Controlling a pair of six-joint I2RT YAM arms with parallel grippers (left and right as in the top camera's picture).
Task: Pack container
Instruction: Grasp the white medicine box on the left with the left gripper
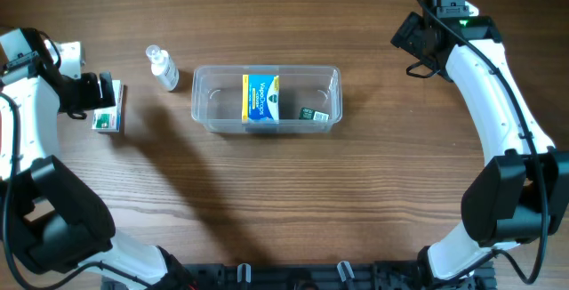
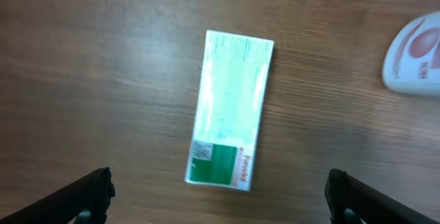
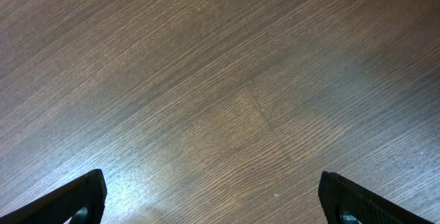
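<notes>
The clear plastic container sits mid-table. Inside it stand a blue and yellow box and a small dark green box. A green and white box lies on the table at the far left; in the left wrist view it lies flat between and ahead of the fingers. My left gripper is open above it and holds nothing. A small white bottle stands left of the container; its blurred end shows in the left wrist view. My right gripper is open and empty over bare wood at the far right.
The wooden table carries nothing else. The right wrist view shows only wood grain.
</notes>
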